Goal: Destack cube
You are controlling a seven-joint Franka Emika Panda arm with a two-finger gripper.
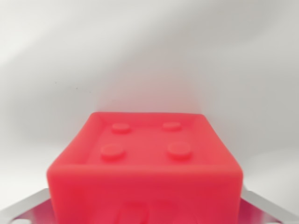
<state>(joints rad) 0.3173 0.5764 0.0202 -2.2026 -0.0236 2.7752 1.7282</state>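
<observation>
Between metal fingers (32,205), red cube (145,172)

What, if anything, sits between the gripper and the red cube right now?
Nothing visible. The red cube fills the lower frame, close to the camera, its four studs unobstructed. The fingertips aren't in view, only metal parts at the bottom corners.

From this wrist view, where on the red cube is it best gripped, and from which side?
Probably by the two outer side walls of the red cube, coming along the camera's own line of approach. Its studded face is ringed by a raised rim, so that face offers little to pinch, while the left and right walls look flat and opposed. Metal parts flank it; the fingertips are not visible.
</observation>
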